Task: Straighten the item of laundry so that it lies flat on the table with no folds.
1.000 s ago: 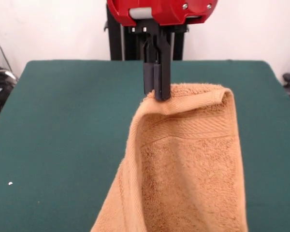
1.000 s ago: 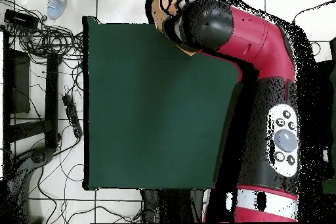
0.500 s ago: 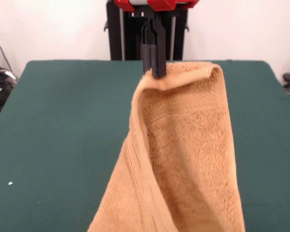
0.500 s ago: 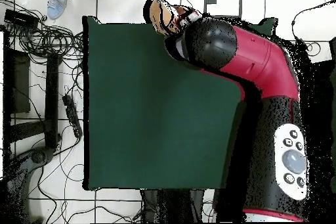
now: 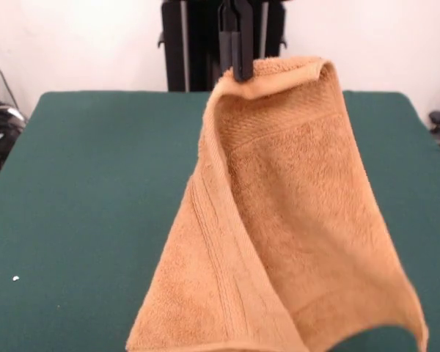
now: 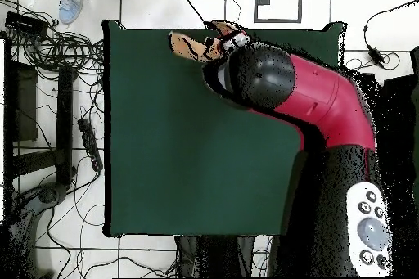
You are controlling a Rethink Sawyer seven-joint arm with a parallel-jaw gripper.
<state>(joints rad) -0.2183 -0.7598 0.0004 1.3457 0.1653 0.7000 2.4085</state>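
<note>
- Black and narrow, the pincer [image 5: 240,64] is clamped on one top corner of the towel [image 5: 279,227], its jaws closed on the hem so the cloth hangs by its own weight.
- Held from that corner, the towel drapes down in front of the pincer, high above the worktop [image 5: 88,191]; a long fold runs down its left side and its ribbed band shows below the grip.
- Hanging likely lets the creases drop out before the cloth is laid flat.
- In the overhead view the towel [image 6: 190,47] peeks out beside the red arm [image 6: 319,104], near the worktop's [image 6: 188,161] far edge.
</note>
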